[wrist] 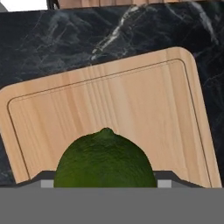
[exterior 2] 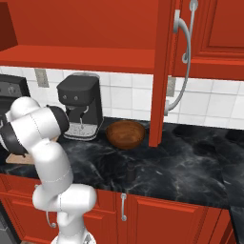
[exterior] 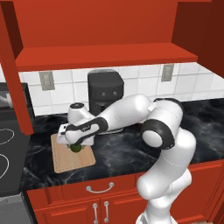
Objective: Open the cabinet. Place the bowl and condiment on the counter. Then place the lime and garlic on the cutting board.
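Hand view: the lime [wrist: 105, 159] sits between the tool's part-open jaws, which appear closed on its sides, over the cutting board [wrist: 109, 109]. In the left base view the tool [exterior: 75, 144] holds the lime [exterior: 76, 148] just above the board [exterior: 72, 159] on the black worktop [exterior: 131, 153]. Right of the board stand the coffee machine [exterior 2: 81, 107], then the bowl [exterior 2: 126, 134] and the condiment [exterior 2: 130, 172], below the open cabinet [exterior 2: 162, 71].

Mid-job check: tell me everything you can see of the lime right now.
The lime is a small, dark green, slightly dimpled ball with a little nub at one end. It sits between the fingers of the claw, directly over the cutting board, low above the light wood. Whether it already rests on the board cannot be told. Nothing else is near it.
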Motion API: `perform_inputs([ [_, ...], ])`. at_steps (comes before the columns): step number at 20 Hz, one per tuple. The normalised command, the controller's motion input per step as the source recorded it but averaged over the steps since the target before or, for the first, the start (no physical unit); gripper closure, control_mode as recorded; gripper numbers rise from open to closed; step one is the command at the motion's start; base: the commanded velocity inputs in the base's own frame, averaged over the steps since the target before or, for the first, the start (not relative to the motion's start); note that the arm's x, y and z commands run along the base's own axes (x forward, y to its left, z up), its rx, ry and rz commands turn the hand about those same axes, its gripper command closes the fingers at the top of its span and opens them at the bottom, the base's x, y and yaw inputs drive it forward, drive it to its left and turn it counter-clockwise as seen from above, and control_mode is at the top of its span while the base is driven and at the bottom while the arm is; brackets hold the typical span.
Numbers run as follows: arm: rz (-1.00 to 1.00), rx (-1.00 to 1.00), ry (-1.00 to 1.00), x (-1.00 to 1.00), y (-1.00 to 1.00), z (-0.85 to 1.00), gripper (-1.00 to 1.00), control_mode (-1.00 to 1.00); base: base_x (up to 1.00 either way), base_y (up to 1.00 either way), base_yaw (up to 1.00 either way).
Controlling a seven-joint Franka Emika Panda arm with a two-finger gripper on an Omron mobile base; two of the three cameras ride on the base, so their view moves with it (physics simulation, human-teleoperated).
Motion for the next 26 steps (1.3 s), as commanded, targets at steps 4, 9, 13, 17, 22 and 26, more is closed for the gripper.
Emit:
perform_inputs([
  [4, -0.04, 0.0, 0.0, 0.11, 0.05, -0.12, 1.0, -1.0, 0.0, 0.0, 0.0],
  [9, -0.04, 0.0, 0.0, 0.1, 0.04, -0.1, 1.0, -1.0, 0.0, 0.0, 0.0],
  [13, -0.05, 0.0, 0.0, 0.04, 0.04, -0.11, 1.0, -1.0, 0.0, 0.0, 0.0],
  [17, -0.05, 0.0, 0.0, 0.02, 0.06, -0.12, 1.0, -1.0, 0.0, 0.0, 0.0],
  [22, -0.05, 0.0, 0.0, 0.01, 0.05, -0.11, 1.0, -1.0, 0.0, 0.0, 0.0],
  [26, -0.05, 0.0, 0.0, 0.01, 0.04, -0.11, 1.0, -1.0, 0.0, 0.0, 0.0],
])
